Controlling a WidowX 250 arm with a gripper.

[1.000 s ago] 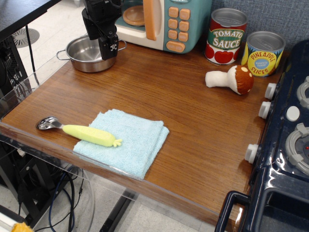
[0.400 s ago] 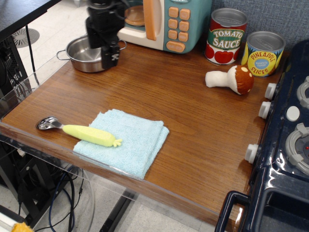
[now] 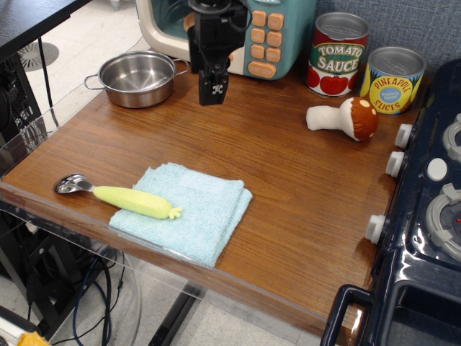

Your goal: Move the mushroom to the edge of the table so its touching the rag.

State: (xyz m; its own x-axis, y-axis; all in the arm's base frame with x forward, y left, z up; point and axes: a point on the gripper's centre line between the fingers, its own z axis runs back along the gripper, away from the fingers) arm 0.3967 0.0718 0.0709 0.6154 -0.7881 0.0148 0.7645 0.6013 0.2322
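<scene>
On glossy wooden table [image 3: 288, 187]: plush mushroom [image 3: 347, 117], terry rag [image 3: 189, 209].

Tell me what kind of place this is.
Probably a lab's pretend kitchen: a toy microwave and dark blue toy stove flank a wooden table, with a robot gripper overhead.

Steel pot [image 3: 137, 78], two cans [image 3: 366, 66], spoon [image 3: 119, 196]
</scene>
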